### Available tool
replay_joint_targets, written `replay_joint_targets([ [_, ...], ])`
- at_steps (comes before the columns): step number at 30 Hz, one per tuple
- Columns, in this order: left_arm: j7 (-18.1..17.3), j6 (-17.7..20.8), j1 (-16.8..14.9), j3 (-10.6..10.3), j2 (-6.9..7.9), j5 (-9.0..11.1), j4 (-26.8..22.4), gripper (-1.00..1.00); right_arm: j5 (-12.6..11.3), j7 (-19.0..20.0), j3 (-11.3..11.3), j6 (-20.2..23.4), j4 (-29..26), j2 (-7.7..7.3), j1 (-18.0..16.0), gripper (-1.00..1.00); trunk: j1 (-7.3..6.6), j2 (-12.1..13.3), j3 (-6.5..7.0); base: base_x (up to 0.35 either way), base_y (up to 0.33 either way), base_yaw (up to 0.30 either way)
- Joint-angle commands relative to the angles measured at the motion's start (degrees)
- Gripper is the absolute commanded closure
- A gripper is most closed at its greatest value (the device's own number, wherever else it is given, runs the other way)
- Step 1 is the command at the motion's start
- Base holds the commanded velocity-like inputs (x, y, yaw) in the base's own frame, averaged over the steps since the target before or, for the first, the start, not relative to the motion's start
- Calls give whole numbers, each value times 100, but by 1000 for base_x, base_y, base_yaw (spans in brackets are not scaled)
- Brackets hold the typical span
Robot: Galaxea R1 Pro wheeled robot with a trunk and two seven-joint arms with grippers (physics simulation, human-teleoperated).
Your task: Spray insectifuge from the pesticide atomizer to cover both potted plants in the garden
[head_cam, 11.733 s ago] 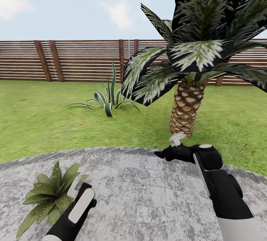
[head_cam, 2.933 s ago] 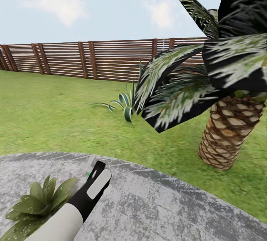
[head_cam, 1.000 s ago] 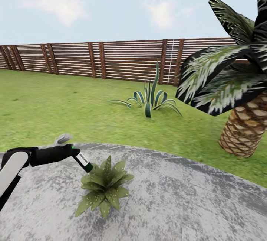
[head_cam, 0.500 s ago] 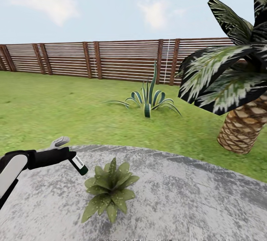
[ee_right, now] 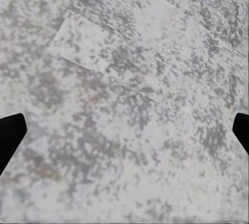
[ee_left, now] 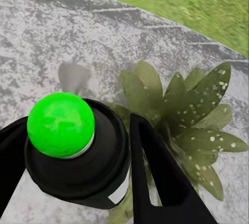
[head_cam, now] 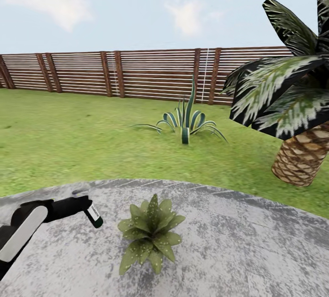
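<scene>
"What surrounds the scene?"

"A green lawn [head_cam: 68, 141] runs back to a brown slatted wooden fence [head_cam: 137, 75] with upright posts. Above it is a pale blue sky [head_cam: 137, 8] with soft white clouds, in even daylight."

"And nearer the camera?"

"A round patio [head_cam: 237, 251] of mottled grey stone fills the foreground; its curved edge meets the grass. A striped, spiky agave [head_cam: 185, 121] stands on the lawn in front of the fence. At the right, a palm with a scaly tan trunk [head_cam: 301, 157] spreads dark, white-streaked fronds [head_cam: 278, 95] overhead. The right wrist view shows the same speckled stone paving [ee_right: 124, 94] close up."
</scene>
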Motion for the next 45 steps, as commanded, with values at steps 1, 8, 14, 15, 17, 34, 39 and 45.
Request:
replay_joint_targets([
  [1,44,-108,12,-54,1,-12,109,100,13,94,-49,9,-3,-12,-11,-100,-2,-3,-5,0,12,0],
  [8,-16,-1106,329,-287,-330,-524,390,100,-464,1245,-179,1441,-1334,-101,49,-100,-2,-3,-5,-35,83,-159],
  [14,-117,-1535,435,-545,-387,-641,761,100,-434,2292,-760,2385,-1794,-297,72,-100,-2,-3,-7,-62,307,-273],
  [15,-155,-1586,438,-571,-382,-645,836,100,-432,2303,-767,2388,-1785,-299,72,-100,-2,-3,-8,-25,324,-276],
  [17,-337,-1726,446,-643,-374,-659,1143,100,-427,2323,-772,2356,-1682,-301,72,-100,-2,-3,-13,-13,326,-275],
  [34,-543,-1858,451,-992,-596,-1880,1686,100,-439,2374,-799,1303,-1626,-292,72,-100,-2,-3,-35,-1,338,-86],
  [39,-548,-1852,448,-1067,-876,-2608,1715,100,-446,2367,-805,1291,-1617,-291,70,-100,-2,-3,-51,0,341,-242],
  [45,-1325,-1834,377,-1055,-918,-2737,1992,100,-461,2356,-814,1295,-1576,-299,72,-100,-2,-3,-66,0,341,-267],
])
